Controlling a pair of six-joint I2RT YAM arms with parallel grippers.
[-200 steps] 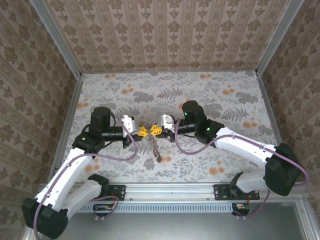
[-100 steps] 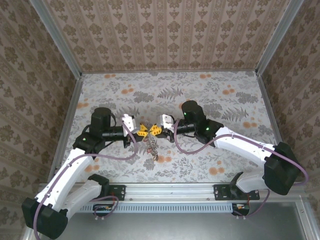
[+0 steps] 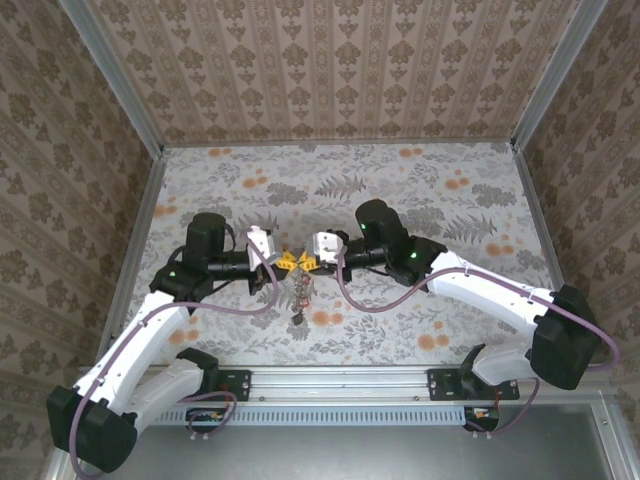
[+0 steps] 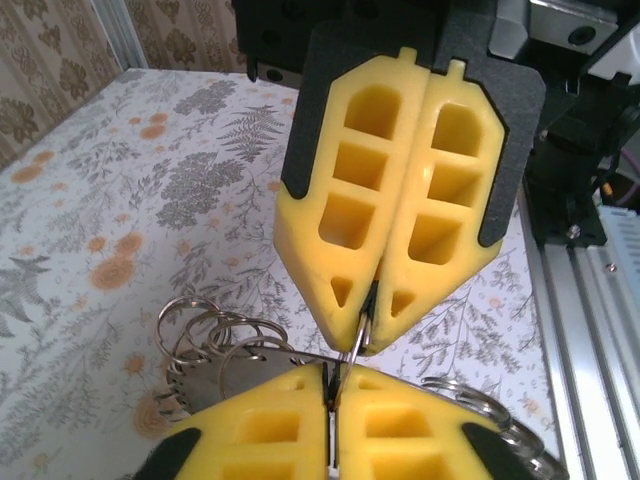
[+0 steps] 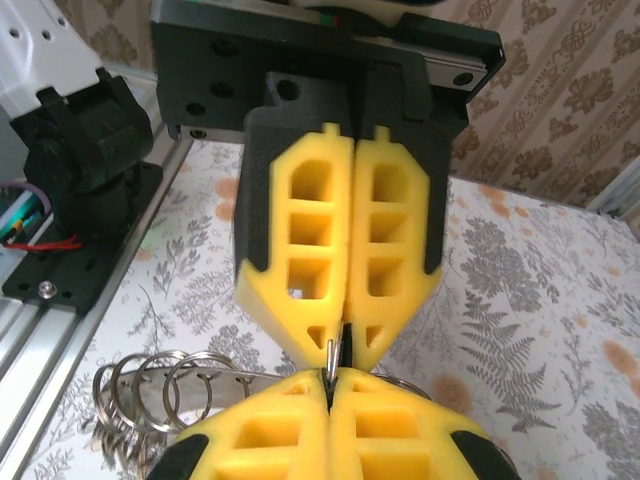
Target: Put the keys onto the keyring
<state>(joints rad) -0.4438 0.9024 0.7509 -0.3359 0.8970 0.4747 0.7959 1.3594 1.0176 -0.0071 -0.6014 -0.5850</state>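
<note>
My left gripper [image 3: 289,261] and right gripper [image 3: 309,261] meet tip to tip above the middle of the table. Both are shut on the same thin wire loop of the keyring [image 4: 356,343], seen edge-on between the yellow fingertips [image 5: 331,352]. In the left wrist view my left gripper [image 4: 333,378] is at the bottom and the right gripper [image 4: 370,335] comes in from above. Several small split rings [image 4: 205,330] hang off to both sides, with a flat grey blade [image 4: 215,388] on the left. From above, the keys [image 3: 298,300] dangle as a dark cluster below the grippers, their colours too small to tell.
The floral tablecloth [image 3: 450,210] lies inside patterned walls with aluminium corner posts [image 3: 140,190]. A metal rail [image 3: 340,383] with the arm bases runs along the near edge. Purple cables [image 3: 262,300] loop beside each wrist.
The right gripper has pushed a little to the left, but the meeting point has stayed about where it was. The dangling cluster has swung left and hangs straighter below the grippers.
</note>
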